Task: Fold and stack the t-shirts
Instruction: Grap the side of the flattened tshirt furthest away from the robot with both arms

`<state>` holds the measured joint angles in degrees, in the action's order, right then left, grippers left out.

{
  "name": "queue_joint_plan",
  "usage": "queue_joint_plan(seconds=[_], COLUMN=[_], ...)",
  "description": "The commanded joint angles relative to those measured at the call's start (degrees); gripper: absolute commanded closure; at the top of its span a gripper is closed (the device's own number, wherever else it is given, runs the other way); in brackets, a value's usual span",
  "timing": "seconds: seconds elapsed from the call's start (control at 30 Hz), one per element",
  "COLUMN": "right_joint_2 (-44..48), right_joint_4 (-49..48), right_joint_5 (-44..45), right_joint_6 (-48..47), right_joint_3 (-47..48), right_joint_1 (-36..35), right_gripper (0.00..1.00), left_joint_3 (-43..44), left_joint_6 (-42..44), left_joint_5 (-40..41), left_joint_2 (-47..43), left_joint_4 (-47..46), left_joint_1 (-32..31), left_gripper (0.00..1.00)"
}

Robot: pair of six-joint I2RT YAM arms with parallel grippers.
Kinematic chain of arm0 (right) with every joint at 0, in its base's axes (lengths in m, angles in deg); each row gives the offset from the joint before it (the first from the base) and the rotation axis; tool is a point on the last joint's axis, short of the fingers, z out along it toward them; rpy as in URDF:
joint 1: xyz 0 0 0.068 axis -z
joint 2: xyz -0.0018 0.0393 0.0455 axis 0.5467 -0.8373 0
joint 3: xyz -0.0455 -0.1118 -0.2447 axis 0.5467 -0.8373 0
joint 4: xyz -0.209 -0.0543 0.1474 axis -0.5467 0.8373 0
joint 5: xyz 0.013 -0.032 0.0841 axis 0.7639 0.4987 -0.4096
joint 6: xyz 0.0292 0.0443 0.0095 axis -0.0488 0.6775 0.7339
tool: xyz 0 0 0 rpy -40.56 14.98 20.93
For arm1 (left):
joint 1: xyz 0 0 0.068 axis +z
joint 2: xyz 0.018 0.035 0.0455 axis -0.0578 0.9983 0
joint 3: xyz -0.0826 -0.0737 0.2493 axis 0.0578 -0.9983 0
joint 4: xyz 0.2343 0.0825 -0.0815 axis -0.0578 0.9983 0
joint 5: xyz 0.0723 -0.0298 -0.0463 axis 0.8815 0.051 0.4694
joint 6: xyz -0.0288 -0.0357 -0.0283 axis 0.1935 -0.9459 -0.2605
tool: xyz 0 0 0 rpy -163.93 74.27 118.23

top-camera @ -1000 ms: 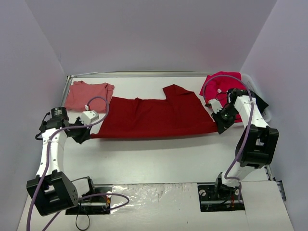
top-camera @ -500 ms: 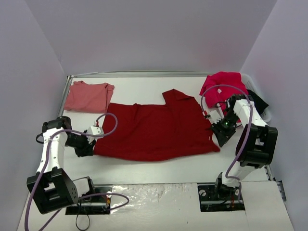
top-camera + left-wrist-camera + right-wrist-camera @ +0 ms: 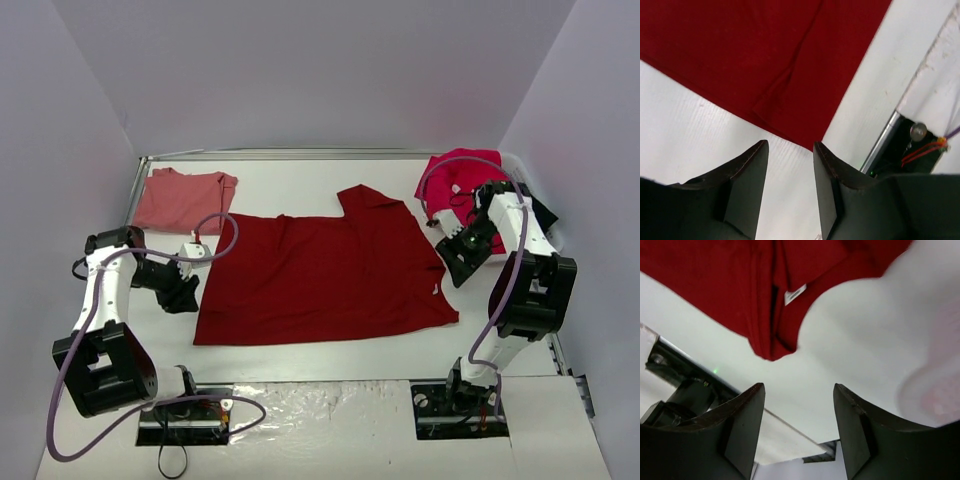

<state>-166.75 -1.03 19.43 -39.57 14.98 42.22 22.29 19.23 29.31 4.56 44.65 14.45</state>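
Observation:
The dark crimson t-shirt [image 3: 320, 275] lies spread flat in the middle of the table, its collar toward the right. My left gripper [image 3: 180, 292] is open just off its near left corner, which fills the top of the left wrist view [image 3: 765, 55]. Nothing sits between the left gripper's [image 3: 790, 150] fingers. My right gripper [image 3: 457, 265] is open beside the shirt's right edge. The right wrist view shows the shirt's collar and white tag [image 3: 794, 294] above the empty right gripper [image 3: 799, 390]. A salmon-pink t-shirt [image 3: 183, 198] lies folded at the back left. A raspberry t-shirt [image 3: 462, 175] is heaped at the back right.
A white plastic basket [image 3: 520, 168] stands at the back right under the raspberry shirt, with a dark item [image 3: 541, 212] beside it. The arm bases and their mounting plates [image 3: 340, 410] line the near edge. White walls close the table on three sides.
Both grippers drew the crimson shirt's near edge toward the front, then opened and let it go. The shirt now lies flat and both grippers have backed off slightly.

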Motion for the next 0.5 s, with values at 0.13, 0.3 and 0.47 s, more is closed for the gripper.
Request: queue_joint_plan(seconds=[0.13,0.3,0.47], right_joint_2=[-4.9,-10.9,-20.7], right_joint_4=[-0.9,-3.6,-5.5], right_joint_5=[-11.9,-11.1,-11.5], right_joint_6=[3.7,6.6,10.2], right_joint_3=[13.0,16.4,27.9], right_joint_1=[-1.7,-8.5,-12.3], right_gripper=[0.47,0.47,0.45], left_joint_3=[1.5,1.0,2.2], left_joint_6=[-22.6,-29.9,-41.4], left_joint_5=[-5.2,-6.3,-2.7], left_joint_2=[-2.5,-1.1,-0.4], left_joint_4=[-14.2,-21.8,-35.6], left_joint_1=[-0.7,-1.3,-4.0], left_gripper=[0.6,0.61,0.61])
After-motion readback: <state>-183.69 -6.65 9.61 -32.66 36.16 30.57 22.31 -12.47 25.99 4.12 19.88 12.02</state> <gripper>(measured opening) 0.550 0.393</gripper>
